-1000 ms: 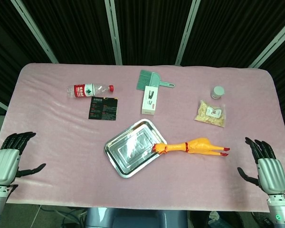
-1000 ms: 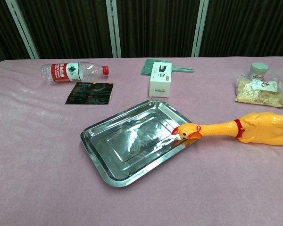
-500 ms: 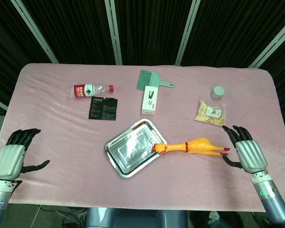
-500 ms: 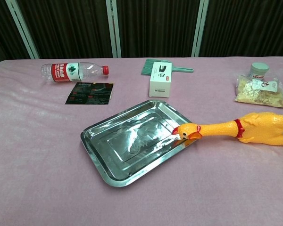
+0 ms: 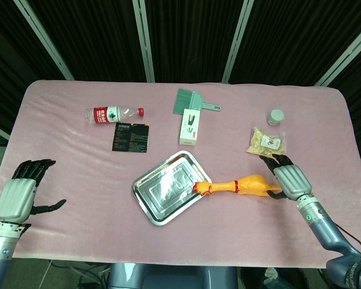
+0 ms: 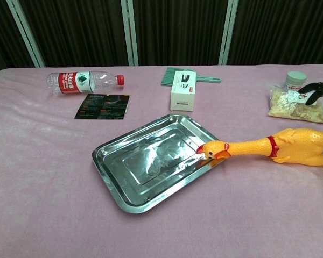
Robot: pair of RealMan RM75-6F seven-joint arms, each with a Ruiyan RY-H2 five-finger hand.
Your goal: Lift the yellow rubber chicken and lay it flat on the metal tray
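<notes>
The yellow rubber chicken lies on the pink cloth, its head resting on the right rim of the metal tray. The chest view shows the chicken with its beak over the tray edge. My right hand hovers over the chicken's feet end with fingers spread, holding nothing. In the chest view only its dark fingertips show, above the chicken's body. My left hand is open near the table's front left edge, far from the tray.
A water bottle and a black card lie at the back left. A white box and a green brush sit behind the tray. A small jar and a snack bag are just behind my right hand.
My right hand has moved left and forward from the table's right edge to just over the chicken's feet. The left hand shifted slightly. The chicken and the tray have not moved.
</notes>
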